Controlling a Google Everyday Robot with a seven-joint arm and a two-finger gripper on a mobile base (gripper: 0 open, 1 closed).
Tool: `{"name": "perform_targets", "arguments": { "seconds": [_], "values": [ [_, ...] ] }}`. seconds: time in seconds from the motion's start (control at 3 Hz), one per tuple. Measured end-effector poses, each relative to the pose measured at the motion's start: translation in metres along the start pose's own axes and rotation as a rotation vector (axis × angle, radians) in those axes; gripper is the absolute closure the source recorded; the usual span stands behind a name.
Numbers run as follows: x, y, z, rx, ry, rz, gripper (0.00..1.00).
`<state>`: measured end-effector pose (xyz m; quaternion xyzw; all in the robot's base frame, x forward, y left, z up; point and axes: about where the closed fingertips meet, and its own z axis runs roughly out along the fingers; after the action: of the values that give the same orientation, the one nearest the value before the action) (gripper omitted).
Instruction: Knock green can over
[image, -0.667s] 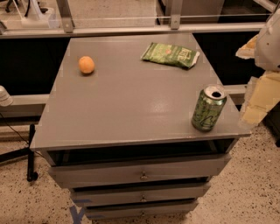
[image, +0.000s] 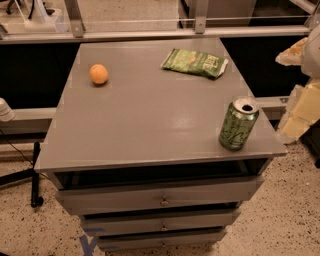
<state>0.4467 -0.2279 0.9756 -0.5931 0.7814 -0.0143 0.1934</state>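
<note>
The green can (image: 239, 124) stands upright near the front right corner of the grey cabinet top (image: 150, 120). It is green with pale and dark markings and has a silver top with an open mouth. My gripper (image: 296, 122) shows as pale cream-yellow parts at the right edge of the camera view. It is beside the cabinet, just right of the can and higher than it, with a small gap between them. It holds nothing that I can see.
An orange (image: 99, 74) lies at the back left of the top. A flat green snack bag (image: 195, 62) lies at the back right. Below the top are stacked drawers (image: 160, 200). A rail and glass panel run behind; speckled floor lies around.
</note>
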Motion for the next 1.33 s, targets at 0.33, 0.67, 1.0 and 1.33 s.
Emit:
{"name": "perform_targets", "arguments": {
  "seconds": [0.33,0.67,1.0,1.33],
  "values": [
    [0.018,-0.018,0.011,0.012,-0.149,0.058,0.0],
    [0.029,-0.025,0.033,-0.005,-0.322,0.119,0.0],
    [0.032,-0.022,0.062,-0.04,-0.482,0.164,0.0],
    [0.021,-0.015,0.095,-0.084,-0.628,0.192,0.0]
  ]
}}
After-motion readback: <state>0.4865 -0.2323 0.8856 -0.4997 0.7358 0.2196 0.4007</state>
